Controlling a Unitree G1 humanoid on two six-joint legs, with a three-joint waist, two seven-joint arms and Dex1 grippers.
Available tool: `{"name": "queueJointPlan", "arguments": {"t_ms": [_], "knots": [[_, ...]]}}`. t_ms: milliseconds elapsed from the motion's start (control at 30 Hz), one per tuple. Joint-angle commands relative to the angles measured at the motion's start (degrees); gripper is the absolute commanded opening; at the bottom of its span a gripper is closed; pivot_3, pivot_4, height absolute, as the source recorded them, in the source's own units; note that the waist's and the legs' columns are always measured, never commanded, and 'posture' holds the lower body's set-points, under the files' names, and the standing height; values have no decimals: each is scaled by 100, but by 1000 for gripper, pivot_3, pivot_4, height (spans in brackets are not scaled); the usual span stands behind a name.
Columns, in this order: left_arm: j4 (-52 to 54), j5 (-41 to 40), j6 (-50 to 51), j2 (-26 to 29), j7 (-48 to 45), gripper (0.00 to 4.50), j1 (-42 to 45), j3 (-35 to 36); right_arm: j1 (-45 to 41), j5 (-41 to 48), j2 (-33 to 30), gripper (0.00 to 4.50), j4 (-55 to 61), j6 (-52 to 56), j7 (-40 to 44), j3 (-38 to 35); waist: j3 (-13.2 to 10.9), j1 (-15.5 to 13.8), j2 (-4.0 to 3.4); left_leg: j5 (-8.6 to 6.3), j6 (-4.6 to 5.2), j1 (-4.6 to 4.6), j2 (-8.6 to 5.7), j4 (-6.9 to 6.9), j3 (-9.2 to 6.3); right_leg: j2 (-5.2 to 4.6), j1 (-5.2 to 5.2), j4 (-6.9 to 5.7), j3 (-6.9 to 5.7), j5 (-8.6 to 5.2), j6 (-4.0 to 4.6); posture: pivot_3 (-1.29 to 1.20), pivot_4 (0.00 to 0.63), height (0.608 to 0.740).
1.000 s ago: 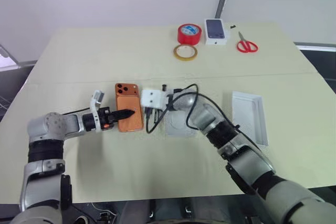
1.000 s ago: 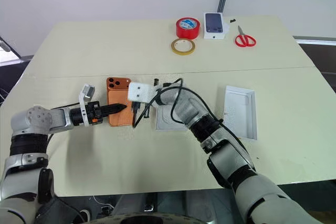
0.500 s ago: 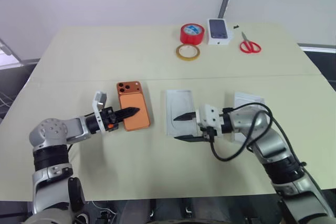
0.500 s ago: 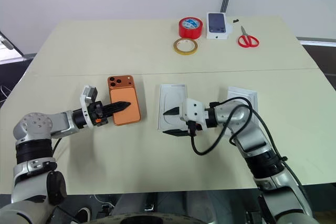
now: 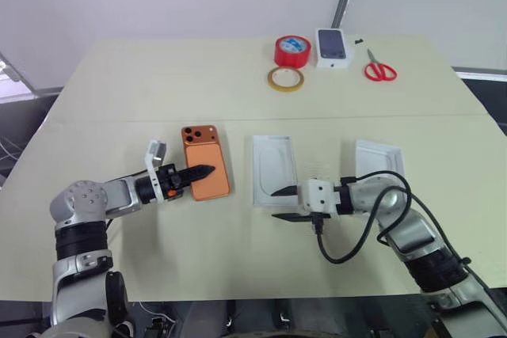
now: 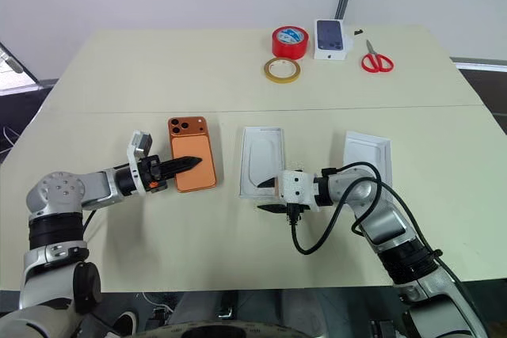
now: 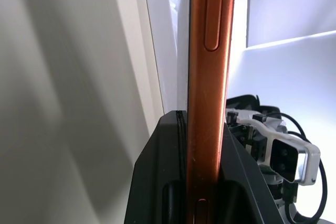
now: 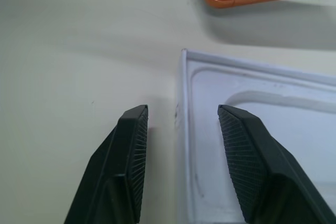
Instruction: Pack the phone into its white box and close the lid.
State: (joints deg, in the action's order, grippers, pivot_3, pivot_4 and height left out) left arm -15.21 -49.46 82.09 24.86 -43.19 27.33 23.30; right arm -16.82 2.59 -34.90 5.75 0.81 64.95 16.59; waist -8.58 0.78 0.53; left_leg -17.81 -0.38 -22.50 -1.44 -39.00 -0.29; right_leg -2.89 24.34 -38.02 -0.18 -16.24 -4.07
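Pale worktop (image 5: 119, 77) carries everything but the phone. Phone (image 5: 204, 172) is held above it, back up, left of the middle, with the left gripper (image 5: 198, 172) clamping its jaws onto the phone's back and front, as the left wrist view shows. One second ago the right arm reached across beside the phone; now the right gripper (image 6: 269, 195) has pulled back to the near end of a white tray with an oval recess (image 6: 261, 170), its jaws spread across that corner wall. My judgement: the left arm alone carries the phone next. Lid (image 5: 379, 165) waits well to the right.
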Motion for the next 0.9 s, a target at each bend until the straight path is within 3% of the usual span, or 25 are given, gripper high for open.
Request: {"name": "queueJointPlan", "arguments": {"t_ms": [33, 133, 200, 233, 500, 767, 867, 900], "knots": [[215, -187, -36, 104, -57, 0, 87, 40, -44, 49, -45, 2106, 89, -12, -33, -34, 0, -4, 0, 0, 0, 0, 0, 0, 0, 0, 0, 0, 0, 0, 0, 0, 150, 740], [212, -197, 22, 67, -7, 0, 111, 37, -37, -40, -37, 1196, 36, -21, -77, 29, 0, -15, 0, 0, 0, 0, 0, -1, 0, 0, 0, 0, 0, 0, 0, 0, 150, 740], [241, -218, 61, 44, 35, 0, 115, 49, -25, -47, -39, 169, 58, -15, -68, 53, 0, -15, 0, 0, 0, 0, 0, -1, 0, 0, -1, 0, 0, 0, 0, 0, 150, 740], [243, -244, 129, 43, 51, 0, 126, 60, -7, -5, -50, 25, 96, 20, -17, 63, 0, -15, 0, 0, 0, 0, 0, -1, 0, 0, -1, 0, 0, 0, 0, 0, 150, 740], [246, -541, 425, -320, 522, 0, 592, 495, 203, 83, -244, 25, 847, 497, 173, 197, -1, -36, 3, 0, 0, -2, 0, -3, 0, 0, -1, 0, 0, 0, 0, 0, 150, 740], [255, -705, 571, -519, 769, 0, 933, 546, 360, -242, -65, 25, 1305, 1379, -426, 470, -6, 12, 16, 15, -27, 2, 0, -5, 0, 4, -1, -3, 0, 0, 0, 0, 150, 740], [238, -704, 587, -598, 771, 0, 846, 449, 284, -259, 37, 886, 1357, 1669, -585, 491, -7, -1, 17, 21, -36, 2, 3, -5, -1, 7, -1, -4, 0, 0, -1, 0, 150, 740], [247, -708, 592, -619, 770, 0, 829, 431, 270, -208, 59, 1357, 1390, 1789, -590, 489, -7, -10, 17, 21, -36, 2, 3, -5, -1, 7, -1, -4, 0, 0, -1, 0, 150, 740]]}}
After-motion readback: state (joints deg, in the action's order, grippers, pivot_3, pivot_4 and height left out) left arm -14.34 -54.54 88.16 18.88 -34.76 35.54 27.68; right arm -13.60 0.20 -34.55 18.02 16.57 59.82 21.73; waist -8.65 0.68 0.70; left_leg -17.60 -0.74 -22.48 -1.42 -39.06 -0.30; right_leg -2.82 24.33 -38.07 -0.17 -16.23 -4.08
